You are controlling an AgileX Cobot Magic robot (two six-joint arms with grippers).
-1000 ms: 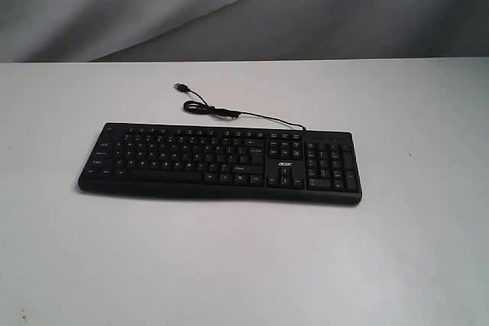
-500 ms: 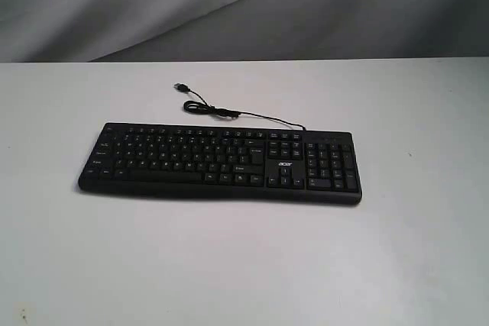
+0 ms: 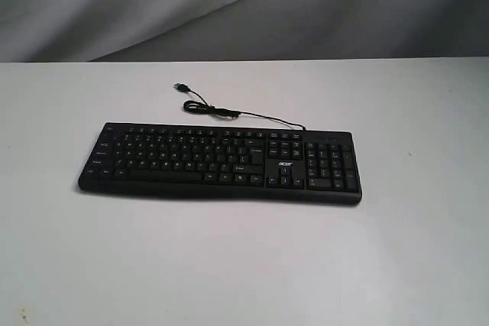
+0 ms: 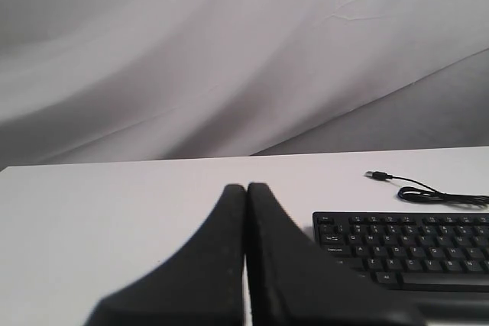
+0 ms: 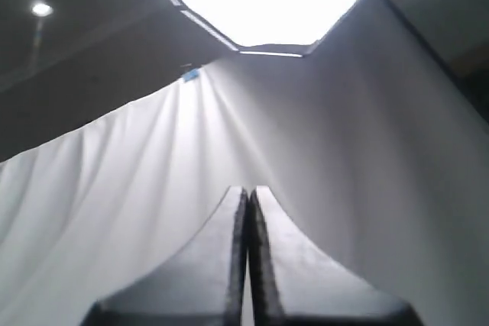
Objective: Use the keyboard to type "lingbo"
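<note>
- One long, flat, matte black keyboard (image 3: 220, 163) lies central on the tabletop (image 3: 244, 265), thin cable (image 3: 226, 112) curled behind it; legends too small to read.
- Left claw (image 4: 246, 188), right claw (image 5: 248, 191): smooth tapered fingers pressed together, empty.

One keyboard (image 3: 220, 162), one cable (image 3: 229, 113), one table (image 3: 244, 265), two claws: left claw (image 4: 246, 188) and right claw (image 5: 247, 190).

White "acer" logo (image 3: 284, 164) on the keyboard (image 3: 220, 163), above its arrow keys (image 3: 286, 180); key legends (image 3: 176, 154) illegibly small.
</note>
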